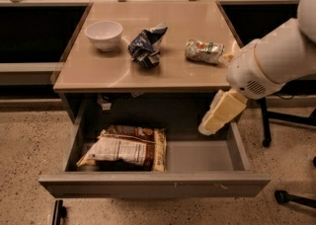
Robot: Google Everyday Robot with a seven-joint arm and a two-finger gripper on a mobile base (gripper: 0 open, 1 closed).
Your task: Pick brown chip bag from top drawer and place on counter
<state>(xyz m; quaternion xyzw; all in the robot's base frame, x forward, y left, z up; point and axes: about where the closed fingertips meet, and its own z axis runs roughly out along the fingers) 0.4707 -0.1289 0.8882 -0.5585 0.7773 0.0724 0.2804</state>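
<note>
The brown chip bag (126,148) lies flat in the left half of the open top drawer (158,183), white label panel up. The counter (153,66) above it is a glossy beige tabletop. My white arm comes in from the right, and my gripper (216,117) hangs over the drawer's right side, to the right of and above the bag, not touching it. It holds nothing that I can see.
On the counter stand a white bowl (104,34), a dark-blue and white bag (146,46) and a small silver-green packet (204,51). The drawer's right half has bare floor. A chair base (291,197) stands on the speckled floor at right.
</note>
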